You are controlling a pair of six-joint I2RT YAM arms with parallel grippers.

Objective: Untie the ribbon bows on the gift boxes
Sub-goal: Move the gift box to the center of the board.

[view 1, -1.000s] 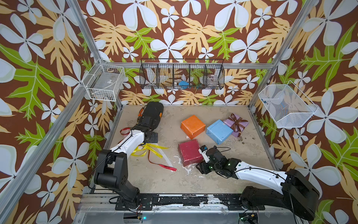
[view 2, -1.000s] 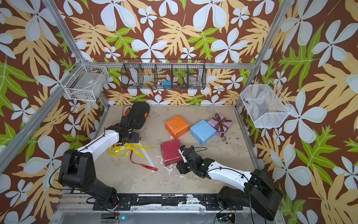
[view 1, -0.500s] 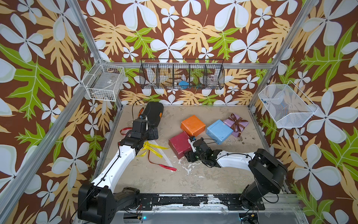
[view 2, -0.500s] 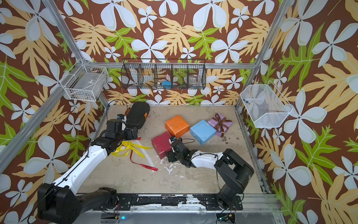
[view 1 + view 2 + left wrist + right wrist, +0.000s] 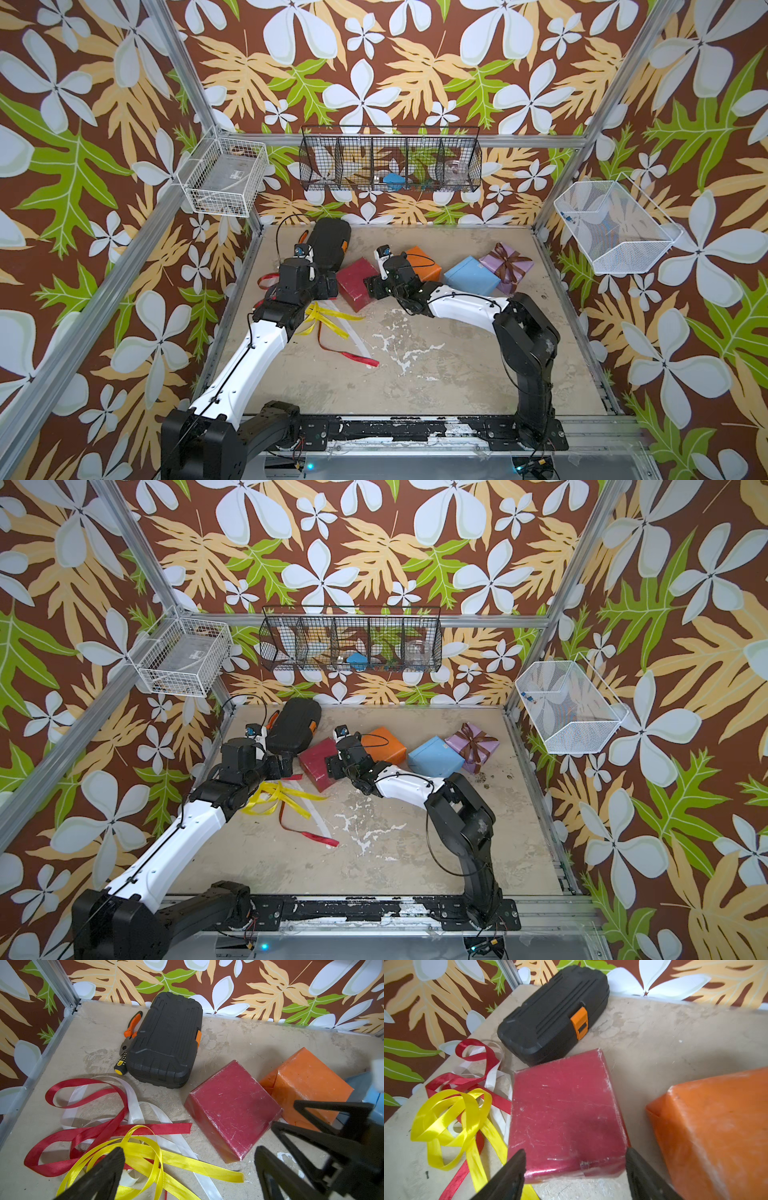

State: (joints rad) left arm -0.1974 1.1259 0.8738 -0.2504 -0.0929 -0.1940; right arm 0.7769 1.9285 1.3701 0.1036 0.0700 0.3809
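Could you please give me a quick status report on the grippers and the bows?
Left gripper open, empty, over loose ribbons. Right gripper open, straddling the bare dark red box. Only the lilac box has a tied bow. Nothing blocking it.

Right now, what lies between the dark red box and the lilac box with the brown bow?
In both top views, the orange box and the light blue box lie between the dark red box and the lilac box.
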